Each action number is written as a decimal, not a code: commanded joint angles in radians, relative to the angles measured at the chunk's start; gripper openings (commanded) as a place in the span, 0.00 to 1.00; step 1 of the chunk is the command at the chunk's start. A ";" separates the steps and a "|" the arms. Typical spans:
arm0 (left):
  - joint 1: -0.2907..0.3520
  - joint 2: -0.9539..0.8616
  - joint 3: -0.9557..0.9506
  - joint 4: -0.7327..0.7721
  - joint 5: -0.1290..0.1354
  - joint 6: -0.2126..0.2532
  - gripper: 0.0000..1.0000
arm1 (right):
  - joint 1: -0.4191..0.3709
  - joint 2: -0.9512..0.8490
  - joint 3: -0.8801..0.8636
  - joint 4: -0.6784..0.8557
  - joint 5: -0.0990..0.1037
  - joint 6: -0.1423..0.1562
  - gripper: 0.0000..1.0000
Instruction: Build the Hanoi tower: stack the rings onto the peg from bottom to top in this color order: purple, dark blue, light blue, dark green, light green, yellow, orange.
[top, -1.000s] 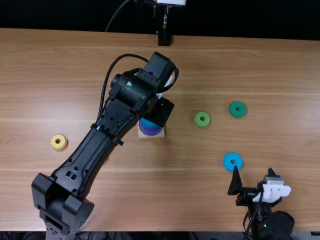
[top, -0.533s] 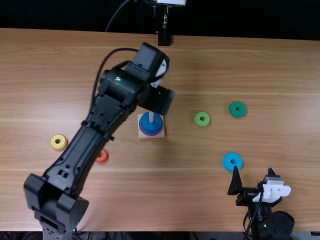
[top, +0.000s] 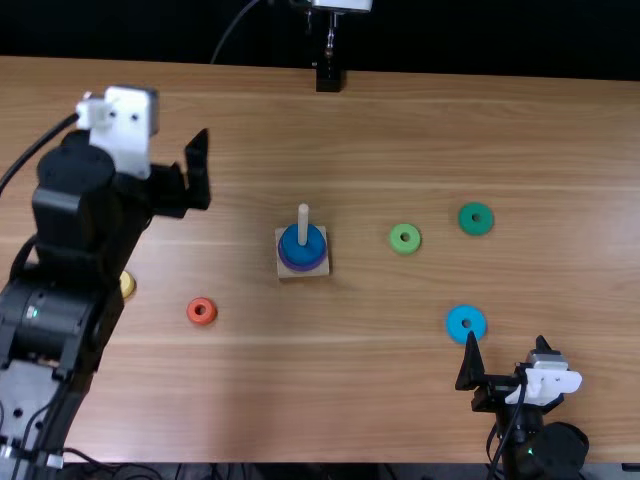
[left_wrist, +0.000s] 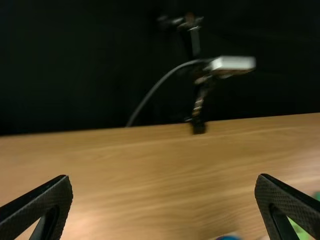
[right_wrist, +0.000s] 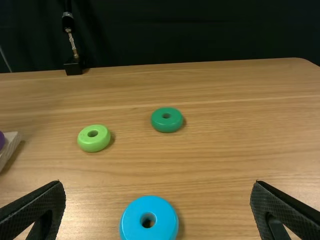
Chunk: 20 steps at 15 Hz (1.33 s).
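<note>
Showing in top view: purple ring (top: 304, 271) lowest on the peg (top: 303, 222), dark blue ring (top: 290, 247) on it. Left end effector (top: 187, 168) above the bench (top: 370, 400), left of the peg, fingers wide apart. Right end effector (top: 507, 339) also spread, near light blue ring (top: 466, 323). Light green ring (top: 396, 245) right of peg, dark green ring (top: 468, 225) farther right. Orange ring (top: 193, 315) left of peg; yellow ring (top: 127, 284) partly behind left arm (top: 70, 300).
</note>
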 joint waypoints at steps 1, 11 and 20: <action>0.038 -0.097 -0.127 0.021 -0.020 0.003 1.00 | -0.011 -0.019 -0.063 -0.060 -0.005 -0.005 1.00; 0.119 -0.941 -0.977 0.043 -0.014 0.003 1.00 | -0.011 -0.019 -0.063 -0.060 -0.005 -0.005 1.00; 0.124 -1.246 -1.276 0.040 -0.007 0.003 1.00 | -0.011 -0.019 -0.063 -0.060 -0.005 -0.005 1.00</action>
